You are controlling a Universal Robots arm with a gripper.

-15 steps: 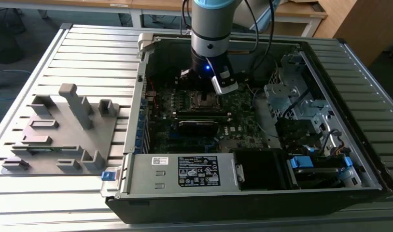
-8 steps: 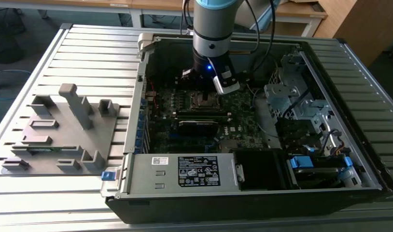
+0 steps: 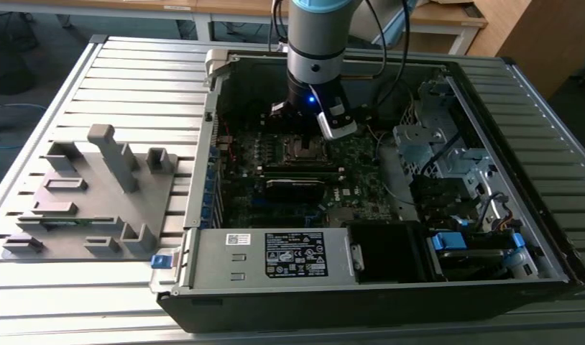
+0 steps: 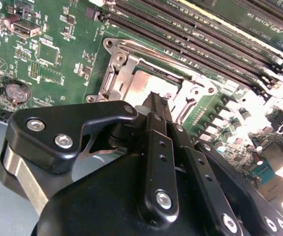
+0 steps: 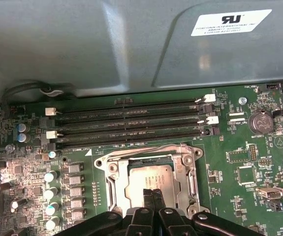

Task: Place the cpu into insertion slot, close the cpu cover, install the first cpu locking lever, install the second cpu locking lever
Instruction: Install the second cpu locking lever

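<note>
— While the arm stands over the open black computer case (image 3: 369, 287), where does the black two-fingered gripper (image 5: 152, 196) sit?

— Low inside the case, above the green motherboard (image 5: 239, 147). In both wrist views its slim black fingers (image 4: 157, 110) are pressed together, tips side by side, with nothing pinched between them.

— And the small flat square cpu with its dull silver-grey metal top (image 5: 148, 176)?

— It lies flat in the small square insertion slot with the thin silver rim (image 5: 112, 189). The closed fingertips are right over the chip's near edge; I cannot tell whether they touch it.

— What about the thin square silver cpu cover with the large window (image 5: 151, 156)?

— In the first wrist view it appears to frame the chip, lying down around it, the metal top showing through the window. In the second wrist view the same silver frame (image 4: 119, 69) surrounds the chip (image 4: 143, 86), partly hidden behind the fingers.

— The levers?

— A thin silver wire lever (image 4: 185, 109) runs along one side of the socket; I cannot tell whether it is hooked.

— What lies beside the socket?

— Four long black memory slots (image 5: 131, 125) run parallel just beyond it. In the exterior view a grey moulded fixture tray (image 3: 91, 208) rests on the slatted metal table (image 3: 129, 79), on the exterior view's left of the case, well apart from the gripper (image 3: 307, 136).
</note>
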